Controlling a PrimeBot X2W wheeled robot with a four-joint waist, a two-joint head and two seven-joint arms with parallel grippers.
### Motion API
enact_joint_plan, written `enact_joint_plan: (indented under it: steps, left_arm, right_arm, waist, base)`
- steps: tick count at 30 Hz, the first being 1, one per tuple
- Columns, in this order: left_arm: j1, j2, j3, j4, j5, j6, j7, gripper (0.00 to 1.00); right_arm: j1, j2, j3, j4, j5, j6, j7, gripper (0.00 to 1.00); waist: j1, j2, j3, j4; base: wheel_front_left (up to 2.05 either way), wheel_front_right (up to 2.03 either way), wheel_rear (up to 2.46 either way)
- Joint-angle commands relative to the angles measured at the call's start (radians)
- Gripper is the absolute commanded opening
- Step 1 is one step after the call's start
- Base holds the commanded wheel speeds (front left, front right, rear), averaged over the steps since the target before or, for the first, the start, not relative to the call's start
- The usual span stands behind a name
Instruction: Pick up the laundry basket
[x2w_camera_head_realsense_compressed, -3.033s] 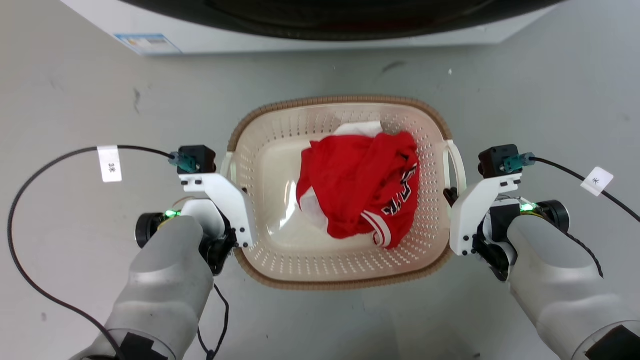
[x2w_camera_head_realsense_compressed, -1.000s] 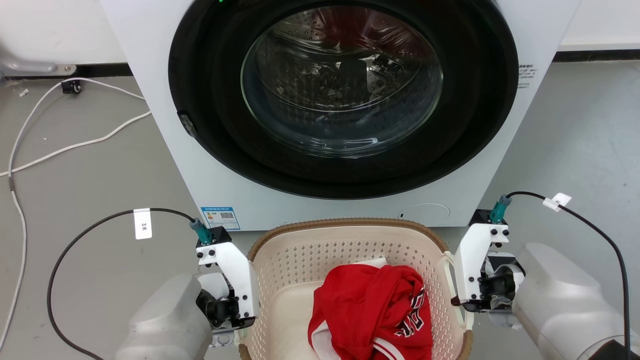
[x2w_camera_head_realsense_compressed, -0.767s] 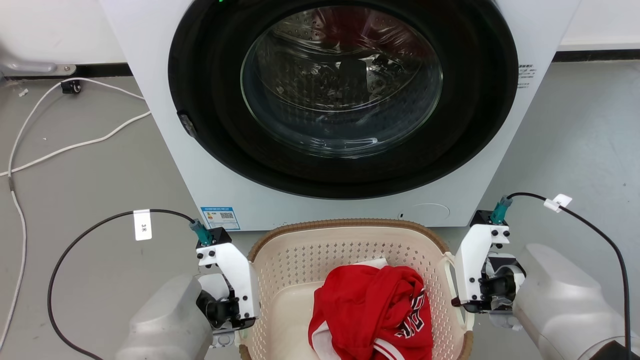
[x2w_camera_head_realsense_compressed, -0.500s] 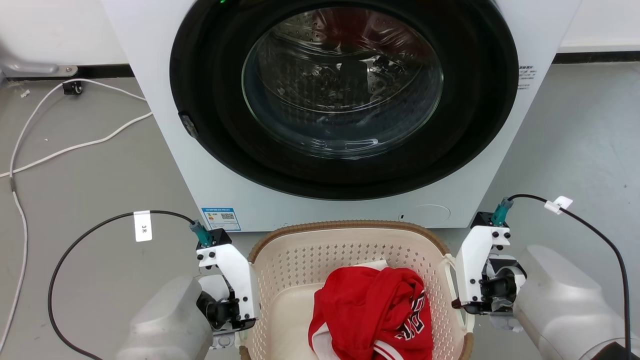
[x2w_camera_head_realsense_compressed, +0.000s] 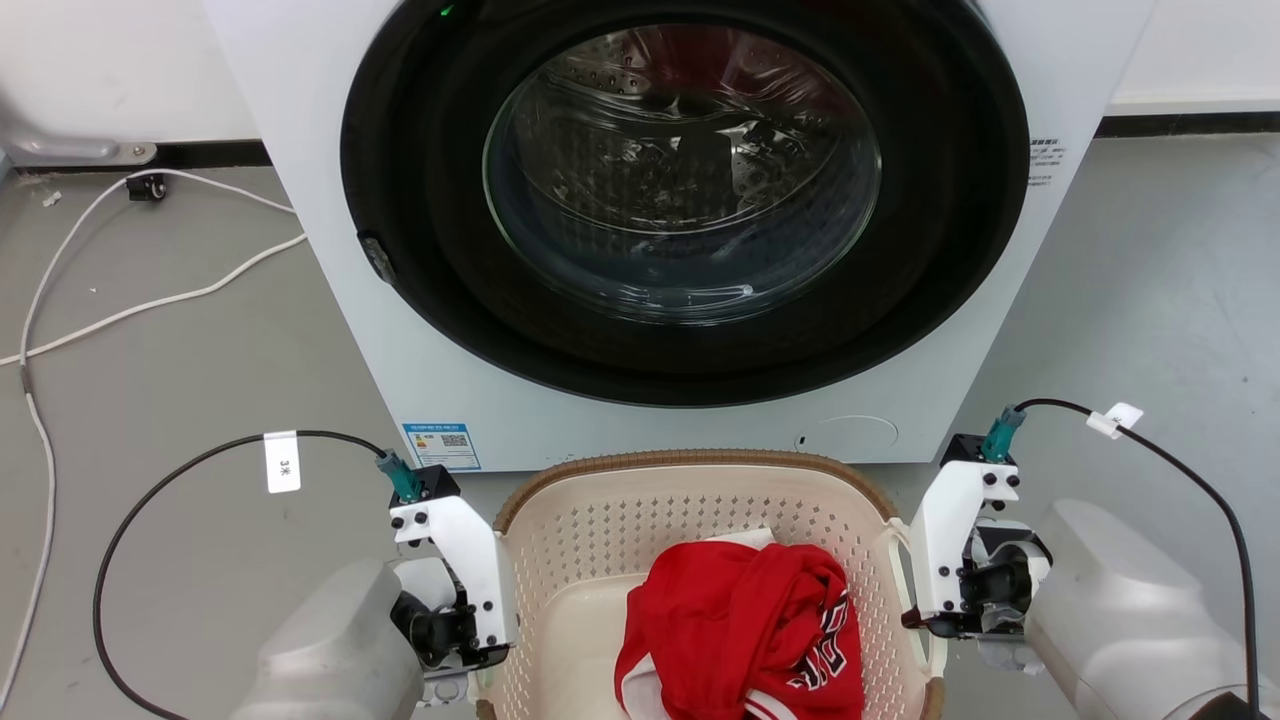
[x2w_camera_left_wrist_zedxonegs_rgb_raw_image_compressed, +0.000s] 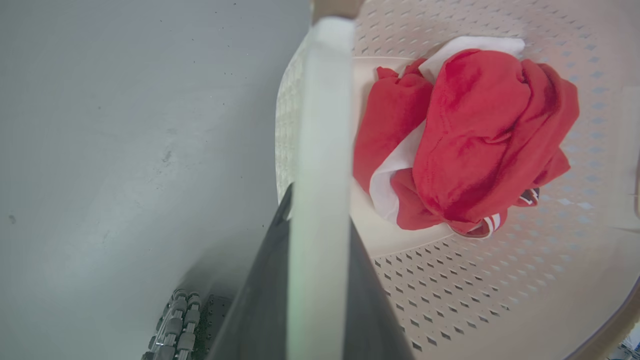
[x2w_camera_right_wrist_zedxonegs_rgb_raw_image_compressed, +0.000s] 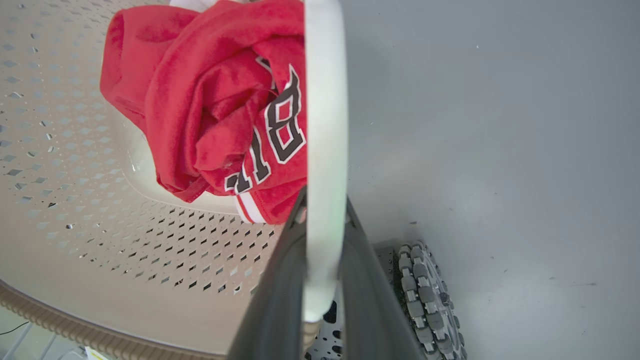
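Note:
The laundry basket (x2w_camera_head_realsense_compressed: 690, 462), cream with a brown woven-look rim, sits at the bottom of the head view, just before the washing machine. My left gripper (x2w_camera_head_realsense_compressed: 478, 640) is shut on its left white handle (x2w_camera_left_wrist_zedxonegs_rgb_raw_image_compressed: 325, 125). Both dark fingers of the left gripper (x2w_camera_left_wrist_zedxonegs_rgb_raw_image_compressed: 320, 210) press that bar from either side. My right gripper (x2w_camera_head_realsense_compressed: 915, 620) is shut on the right white handle (x2w_camera_right_wrist_zedxonegs_rgb_raw_image_compressed: 325, 100) in the same way, with the right gripper (x2w_camera_right_wrist_zedxonegs_rgb_raw_image_compressed: 325, 200) clamped around the bar. A crumpled red jersey (x2w_camera_head_realsense_compressed: 740, 630) lies inside, over a white cloth.
A white washing machine (x2w_camera_head_realsense_compressed: 1000, 330) with a round dark glass door stands close behind the basket. A white cable (x2w_camera_head_realsense_compressed: 150, 298) trails over the grey floor at the left. Wheels of my base (x2w_camera_right_wrist_zedxonegs_rgb_raw_image_compressed: 425, 295) show beneath the right handle. Black cables loop from both wrists.
Since three seconds ago the camera has swung up from the basket to the washing machine. In the last second the picture slid slightly down. Both grippers kept their hold on the handles.

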Motion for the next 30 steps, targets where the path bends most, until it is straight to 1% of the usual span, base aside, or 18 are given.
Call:
enact_joint_plan:
  steps: [1,18,30]
  left_arm:
    - [0.005,-0.017,0.001,-0.016,-0.015,-0.014,-0.008,0.00]
    - [0.004,-0.012,-0.020,-0.009,-0.036,-0.014,-0.019,0.00]
    - [0.004,-0.012,-0.032,-0.003,-0.051,-0.014,-0.021,0.00]
  right_arm:
    - [0.014,0.023,-0.006,-0.006,0.001,0.005,0.008,0.00]
    - [0.032,0.024,-0.070,-0.006,-0.040,0.005,0.054,0.00]
    - [0.031,0.033,-0.112,-0.006,-0.081,0.005,0.060,0.00]
  waist:
    - [0.0000,0.0000,-0.001,0.000]
    - [0.0000,0.0000,-0.003,-0.006]
    - [0.0000,0.0000,-0.001,-0.012]
  base:
    - [0.00,0.00,0.00]
    - [0.00,0.00,0.00]
    - [0.00,0.00,0.00]
